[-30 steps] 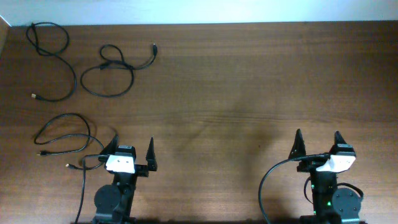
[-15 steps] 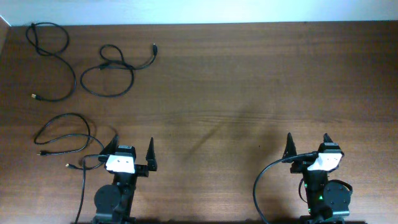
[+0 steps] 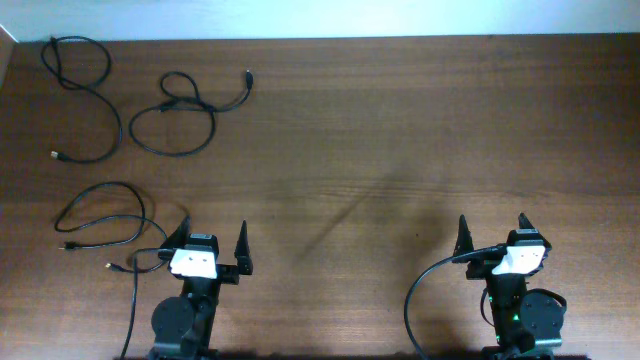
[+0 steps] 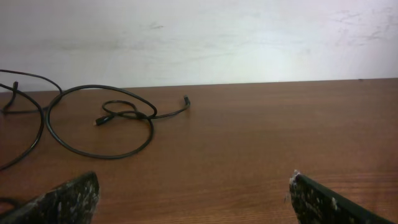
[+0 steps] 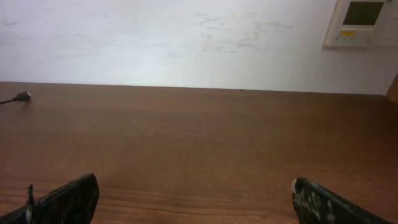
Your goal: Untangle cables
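Three thin black cables lie apart on the left of the brown table. One cable (image 3: 85,85) curls at the far left corner. A second looped cable (image 3: 180,110) lies beside it and shows in the left wrist view (image 4: 99,124). A third cable (image 3: 100,215) lies at the near left, close to my left arm. My left gripper (image 3: 213,238) is open and empty, low near the front edge (image 4: 193,186). My right gripper (image 3: 491,225) is open and empty at the front right (image 5: 193,186). A plug tip (image 5: 22,96) shows at the left of the right wrist view.
A thick black arm wire (image 3: 420,295) loops beside the right arm base. A white wall runs along the table's far edge (image 3: 400,37). A wall panel (image 5: 364,22) hangs at the upper right of the right wrist view.
My right arm has shifted a little to the left and toward the front edge. The left arm and the cables have not moved.
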